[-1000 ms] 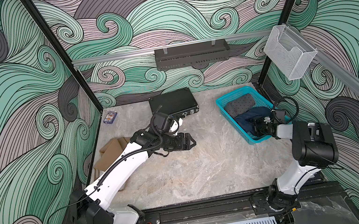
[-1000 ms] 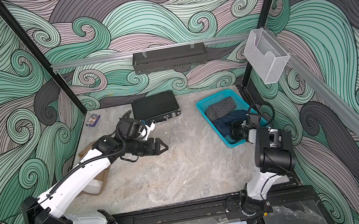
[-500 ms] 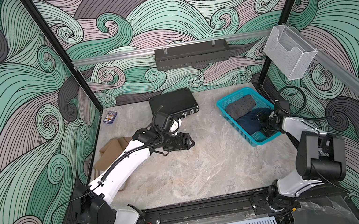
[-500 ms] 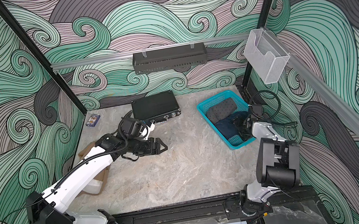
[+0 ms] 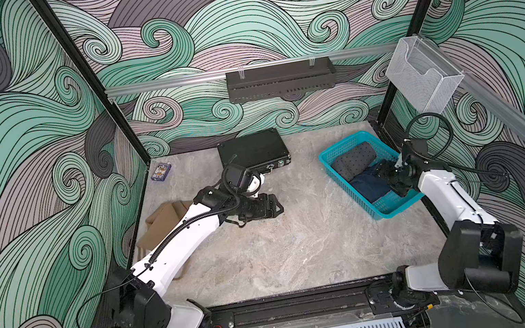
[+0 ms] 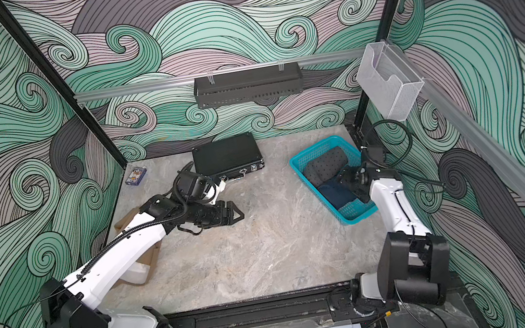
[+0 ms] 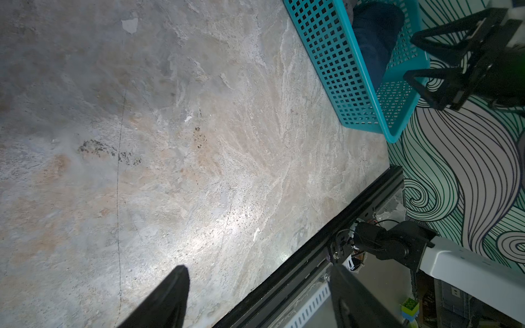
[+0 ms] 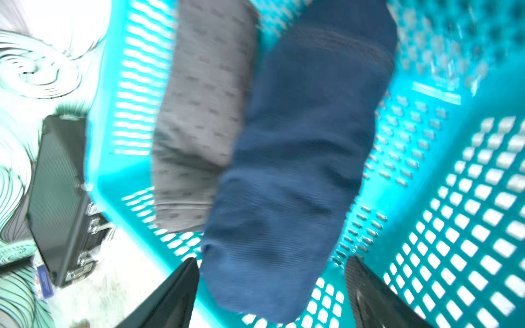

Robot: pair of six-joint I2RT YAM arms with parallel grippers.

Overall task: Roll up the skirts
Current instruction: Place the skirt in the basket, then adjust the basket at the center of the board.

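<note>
Skirts in two places. In the teal basket (image 5: pixel 394 206), at the table's far right, the dark grey dotted skirt (image 5: pixel 354 161) and the blue denim skirt (image 5: pixel 369 186), both rolled, lying side by side and touching. At the left edge, the tan-brown skirt (image 5: pixel 163 225), unrolled and rumpled, partly under the left arm. Over the basket, the right gripper (image 8: pixel 270 259), jaws spread wide on either side of one end of the denim roll; contact with the cloth lost in blur. Near mid-table, the left gripper (image 5: pixel 275 206), jaws apart, nothing between, only bare table (image 7: pixel 170 142) beneath. Behind it, the black hard case (image 5: pixel 251 150); in the back left corner, a small blue box (image 5: pixel 161 171).
</note>
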